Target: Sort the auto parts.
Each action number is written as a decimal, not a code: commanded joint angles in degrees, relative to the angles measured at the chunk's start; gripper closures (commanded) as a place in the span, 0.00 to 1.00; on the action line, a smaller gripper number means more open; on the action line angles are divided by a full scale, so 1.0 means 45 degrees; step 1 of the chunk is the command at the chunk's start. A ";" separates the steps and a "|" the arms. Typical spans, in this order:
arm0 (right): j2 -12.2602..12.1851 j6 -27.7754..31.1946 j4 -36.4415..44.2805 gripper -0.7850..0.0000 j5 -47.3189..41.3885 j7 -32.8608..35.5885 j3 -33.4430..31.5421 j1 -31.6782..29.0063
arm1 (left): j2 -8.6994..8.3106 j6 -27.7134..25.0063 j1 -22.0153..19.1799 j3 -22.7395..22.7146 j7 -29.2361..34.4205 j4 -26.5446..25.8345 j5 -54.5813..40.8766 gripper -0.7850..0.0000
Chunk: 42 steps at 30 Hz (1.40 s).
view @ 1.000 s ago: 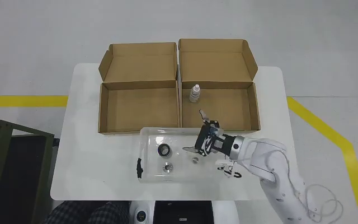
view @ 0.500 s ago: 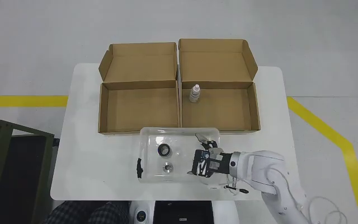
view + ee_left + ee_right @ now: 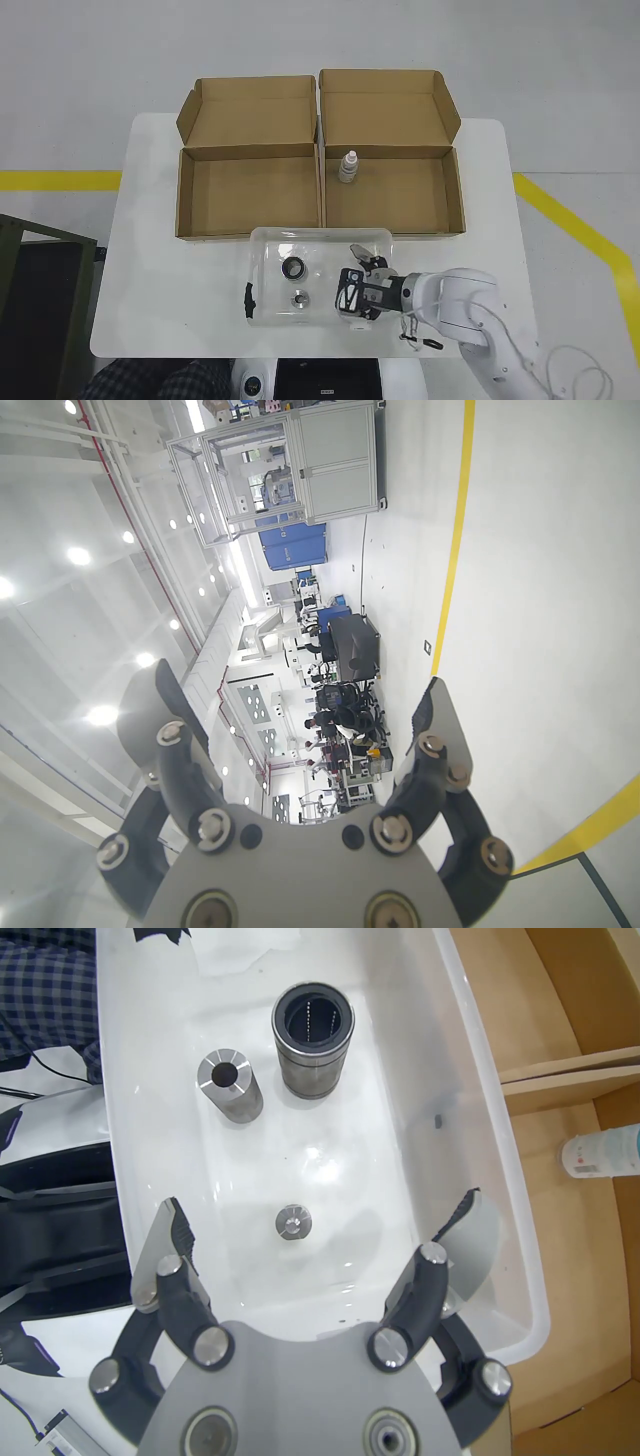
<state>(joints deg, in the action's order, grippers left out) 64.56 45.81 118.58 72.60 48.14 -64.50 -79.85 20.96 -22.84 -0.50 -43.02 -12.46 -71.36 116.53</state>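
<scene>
Hovering over one tray [image 3: 350,1163] of three metal parts [image 3: 312,1048], right gripper [image 3: 321,1205] spread; left gripper [image 3: 300,680] spread too; two boxes [image 3: 250,190]; one bottle [image 3: 600,1155], cut off.

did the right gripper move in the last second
Yes. The right gripper moved away from the right-hand cardboard box, toward the table's near edge, over the clear bin.

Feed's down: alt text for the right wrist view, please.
The open right gripper hangs over a small metal part in the clear bin. Beyond it stand a slotted metal sleeve and a larger bearing cylinder. A white bottle sits in the adjacent cardboard box.
</scene>
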 commanded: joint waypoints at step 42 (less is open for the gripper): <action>-0.0142 -0.1131 -0.0774 0.89 0.0891 0.1748 0.1901 0.1018 | 0.0000 0.0000 0.0000 0.0000 0.0000 0.0000 0.0000 0.00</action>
<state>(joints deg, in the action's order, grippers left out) 63.94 40.73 115.13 76.69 55.93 -56.02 -75.35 20.96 -22.84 -0.50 -43.02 -12.46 -71.36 116.53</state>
